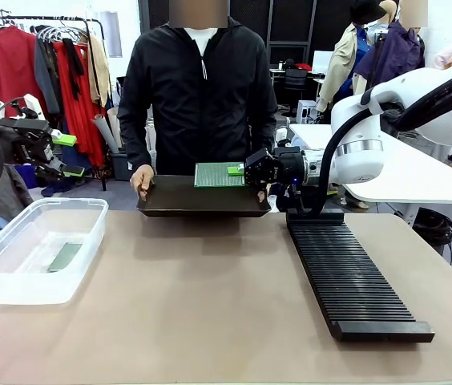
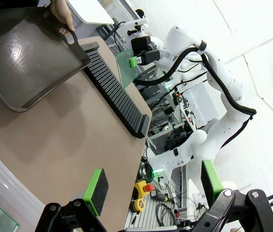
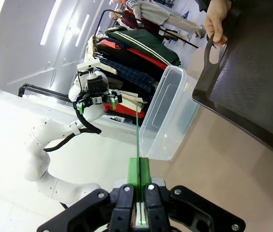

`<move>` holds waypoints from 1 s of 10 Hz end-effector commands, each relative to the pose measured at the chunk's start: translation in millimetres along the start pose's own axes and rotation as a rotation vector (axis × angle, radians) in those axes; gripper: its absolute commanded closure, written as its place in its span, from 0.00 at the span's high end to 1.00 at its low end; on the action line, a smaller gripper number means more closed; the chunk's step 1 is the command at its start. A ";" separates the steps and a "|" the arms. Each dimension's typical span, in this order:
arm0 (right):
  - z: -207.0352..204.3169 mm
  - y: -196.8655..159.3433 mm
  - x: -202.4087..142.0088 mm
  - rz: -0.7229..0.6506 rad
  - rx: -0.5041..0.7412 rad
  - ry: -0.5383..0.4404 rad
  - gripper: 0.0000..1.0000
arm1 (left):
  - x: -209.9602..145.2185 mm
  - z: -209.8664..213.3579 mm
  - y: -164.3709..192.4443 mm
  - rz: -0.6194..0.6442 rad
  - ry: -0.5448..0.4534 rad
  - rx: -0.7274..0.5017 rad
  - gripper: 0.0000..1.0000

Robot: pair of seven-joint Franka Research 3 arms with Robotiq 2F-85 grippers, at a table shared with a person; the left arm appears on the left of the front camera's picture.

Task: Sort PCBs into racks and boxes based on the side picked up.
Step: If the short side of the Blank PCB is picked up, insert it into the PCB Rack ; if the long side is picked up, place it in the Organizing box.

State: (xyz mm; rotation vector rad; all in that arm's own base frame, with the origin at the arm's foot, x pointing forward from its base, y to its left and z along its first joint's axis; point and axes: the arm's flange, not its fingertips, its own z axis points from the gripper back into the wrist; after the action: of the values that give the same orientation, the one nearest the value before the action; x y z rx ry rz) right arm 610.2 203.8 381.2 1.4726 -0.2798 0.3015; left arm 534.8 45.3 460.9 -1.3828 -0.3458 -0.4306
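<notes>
Right hand clamped on one edge of a PCB, pads pressed flat against the board, which the right wrist view shows edge-on. The board is raised near the right end of the black tray; contact with the tray cannot be judged. A person holds the tray by its handle, person's hand at the left end. Left hand fully open and holding nothing, raised at the bench's left edge. The clear box stands front left with a second PCB flat on its floor. Black rack lies on the right.
</notes>
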 end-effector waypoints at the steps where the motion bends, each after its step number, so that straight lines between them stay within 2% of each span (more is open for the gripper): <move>1: 0.0 0.0 0.0 0.000 0.000 0.000 0.00 | 0.1 1.0 -1.8 -0.004 -0.009 -0.002 1.00; 2: 4.8 7.3 -0.4 0.038 0.048 0.016 0.00 | 0.1 1.0 -1.8 -0.004 -0.009 -0.002 1.00; 5: 35.4 17.2 -3.3 0.208 0.015 0.096 0.00 | 0.1 1.0 -1.8 -0.004 -0.009 -0.002 1.00; 10: 111.0 12.2 -14.4 0.514 0.005 0.070 0.00 | 0.1 1.0 -1.8 -0.004 -0.009 -0.002 1.00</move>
State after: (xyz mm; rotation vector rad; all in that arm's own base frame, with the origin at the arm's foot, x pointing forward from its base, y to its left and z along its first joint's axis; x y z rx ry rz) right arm 608.4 101.0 399.5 1.3931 -0.5652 0.6951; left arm 534.8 45.5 460.8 -1.3827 -0.3460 -0.4301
